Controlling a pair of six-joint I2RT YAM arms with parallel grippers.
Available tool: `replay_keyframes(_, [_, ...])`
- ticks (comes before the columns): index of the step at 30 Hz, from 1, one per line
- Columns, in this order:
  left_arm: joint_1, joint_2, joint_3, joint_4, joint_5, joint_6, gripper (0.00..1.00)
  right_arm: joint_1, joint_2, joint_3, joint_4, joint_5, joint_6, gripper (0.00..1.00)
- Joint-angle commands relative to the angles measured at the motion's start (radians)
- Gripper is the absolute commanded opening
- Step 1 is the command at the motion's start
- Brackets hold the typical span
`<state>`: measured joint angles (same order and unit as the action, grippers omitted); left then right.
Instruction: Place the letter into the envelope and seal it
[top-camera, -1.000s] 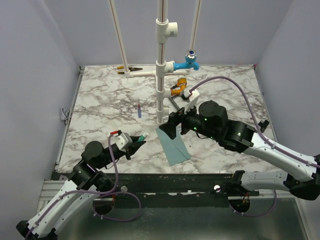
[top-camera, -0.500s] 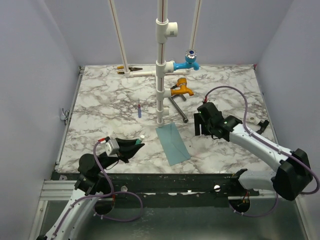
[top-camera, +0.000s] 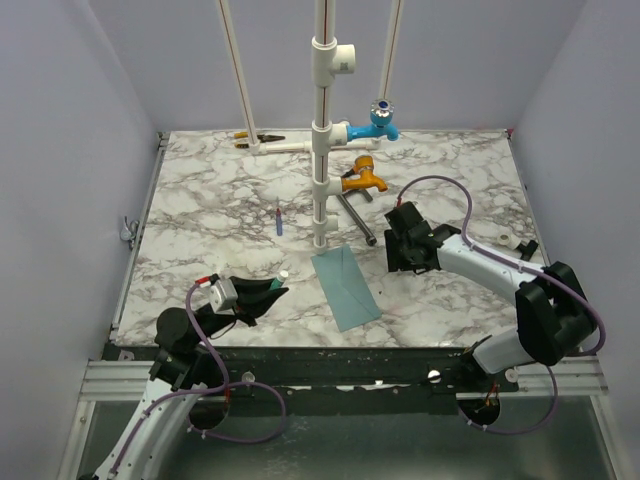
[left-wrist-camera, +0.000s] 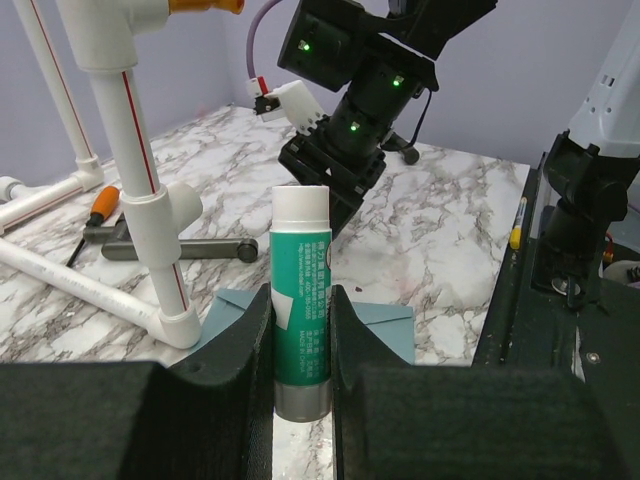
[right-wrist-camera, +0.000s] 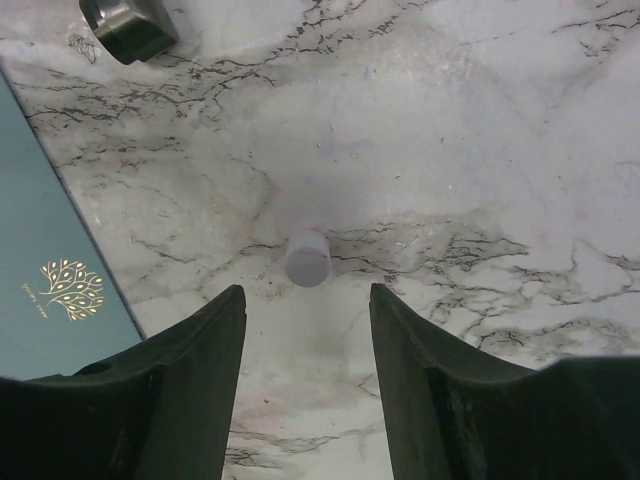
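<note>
The teal-blue envelope (top-camera: 345, 288) lies flat near the table's front edge. It also shows in the left wrist view (left-wrist-camera: 388, 322), and in the right wrist view (right-wrist-camera: 45, 290) with a gold tree print. The tan letter is not in view. My left gripper (top-camera: 268, 295) (left-wrist-camera: 300, 300) is shut on a green glue stick (left-wrist-camera: 302, 290) with a white top, held left of the envelope. My right gripper (top-camera: 398, 258) (right-wrist-camera: 305, 295) is open and empty, pointing down at the marble just right of the envelope. A small white cylinder (right-wrist-camera: 308, 258) stands just beyond its fingertips.
A white pipe frame (top-camera: 321, 150) stands mid-table with a blue valve (top-camera: 381, 117) and an orange valve (top-camera: 357, 180). A grey metal bar (top-camera: 357, 218) lies behind the envelope. A blue pen (top-camera: 279, 220) lies to the left. Pliers (top-camera: 258, 138) lie at the back.
My right gripper has pulled away from the envelope's far edge to the right and now points down at the table. My left gripper stayed almost in place with the glue stick.
</note>
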<state>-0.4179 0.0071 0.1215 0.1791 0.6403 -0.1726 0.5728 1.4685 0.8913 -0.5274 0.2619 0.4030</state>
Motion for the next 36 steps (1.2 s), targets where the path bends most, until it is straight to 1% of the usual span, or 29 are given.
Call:
replay_keyframes(1, [0.01, -0.135, -0.011, 0.027, 0.03, -0.003, 0.0, -0.004, 0.015, 0.013, 0.016, -0.02, -0.011, 0.55])
replay_keyframes(4, [0.01, -0.136, -0.009, 0.027, 0.03, -0.002, 0.0, -0.004, 0.055, 0.035, 0.005, -0.028, -0.014, 0.55])
replay_keyframes(7, [0.014, -0.139, -0.01, 0.025, 0.03, -0.001, 0.0, -0.006, 0.079, 0.045, 0.002, -0.032, -0.015, 0.49])
replay_keyframes(10, [0.017, -0.137, -0.01, 0.026, 0.031, -0.001, 0.0, -0.01, 0.092, 0.047, -0.003, -0.029, -0.01, 0.48])
replay_keyframes(15, [0.021, -0.138, -0.008, 0.025, 0.027, 0.0, 0.0, -0.016, 0.099, 0.032, 0.016, -0.055, -0.013, 0.47])
replay_keyframes(17, [0.022, -0.139, -0.008, 0.026, 0.028, -0.001, 0.0, -0.016, 0.106, 0.027, 0.021, -0.055, -0.012, 0.44])
replay_keyframes(18, [0.023, -0.139, -0.008, 0.025, 0.028, -0.001, 0.0, -0.018, 0.059, 0.028, 0.023, -0.057, -0.014, 0.43])
replay_keyframes(19, [0.023, -0.138, -0.008, 0.025, 0.028, -0.003, 0.0, -0.019, 0.109, 0.028, 0.025, -0.059, -0.017, 0.41])
replay_keyframes(28, [0.023, -0.134, -0.006, 0.025, 0.033, -0.005, 0.0, -0.033, 0.139, 0.035, 0.027, -0.066, -0.025, 0.4])
replay_keyframes(30, [0.024, -0.134, -0.006, 0.025, 0.033, -0.005, 0.0, -0.034, 0.135, 0.035, 0.029, -0.064, -0.025, 0.33])
replay_keyframes(31, [0.024, -0.135, -0.007, 0.026, 0.035, -0.006, 0.0, -0.034, 0.135, 0.033, 0.03, -0.064, -0.026, 0.26])
replay_keyframes(33, [0.024, -0.133, -0.008, 0.026, 0.036, -0.005, 0.0, -0.035, 0.133, 0.034, 0.03, -0.067, -0.028, 0.04])
replay_keyframes(34, [0.024, -0.133, -0.007, 0.026, 0.038, -0.005, 0.0, -0.035, 0.13, 0.036, 0.027, -0.07, -0.028, 0.0])
replay_keyframes(36, [0.023, -0.132, -0.008, 0.025, 0.047, -0.005, 0.0, -0.034, 0.122, 0.049, 0.001, -0.088, -0.039, 0.0])
